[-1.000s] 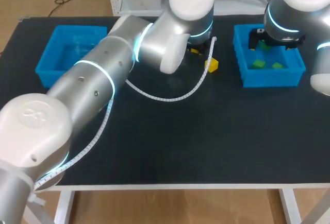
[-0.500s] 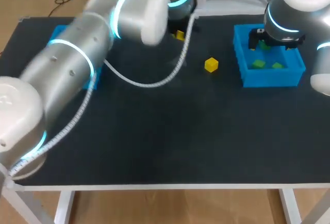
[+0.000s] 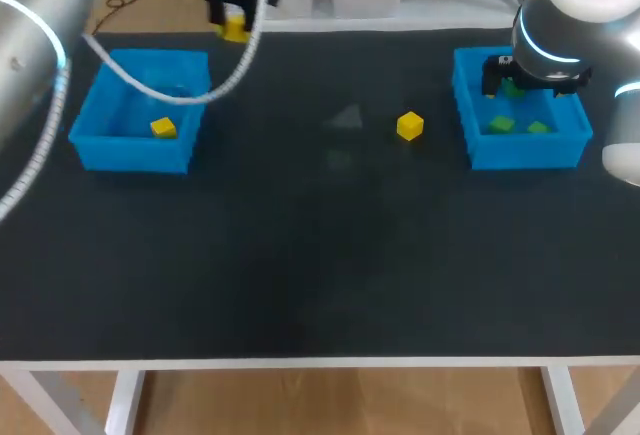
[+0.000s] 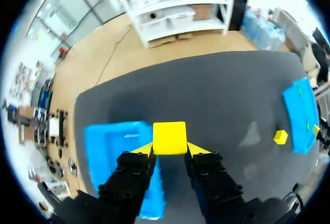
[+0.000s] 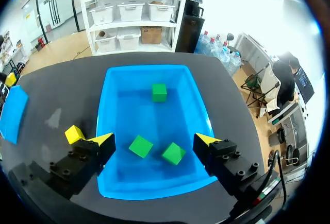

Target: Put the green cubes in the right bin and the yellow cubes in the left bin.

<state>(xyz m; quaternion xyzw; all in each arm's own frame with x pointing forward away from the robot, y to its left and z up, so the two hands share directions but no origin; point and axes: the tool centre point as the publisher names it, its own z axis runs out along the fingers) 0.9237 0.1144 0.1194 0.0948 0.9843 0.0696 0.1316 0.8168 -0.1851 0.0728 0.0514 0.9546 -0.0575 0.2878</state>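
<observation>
Judging progress: greens look done, yellows only abt a third done. Right bin (image 3: 525,153) sits at the table's (image 3: 320,255) 3 o'clock and holds three green cubes (image 5: 140,145) per right wrist view. No other green shows on the table, so that half reads as finished. Right gripper (image 5: 154,140) hangs over that bin w/ fingers spread wide, nothing between them.

Left bin (image 3: 130,153) at 9 o'clock has one binned yellow cube (image 3: 163,128) inside, toward its 5 o'clock side. Left gripper (image 4: 169,150) is clamped on a second one, the held yellow cube (image 4: 169,136), w/ both yellow tips pressing its sides. In head view it's up in the air off the left bin's 1 o'clock, over the table's far edge, not yet above the bin opening.

Third one, the loose yellow cube (image 3: 409,126), lies on the table at 9 o'clock of the right bin, near but apart from its wall.

Left to do, as I read it: bring the held cube over the left bin & release, then fetch the loose one. Approx. 4 of 6 cubes placed
</observation>
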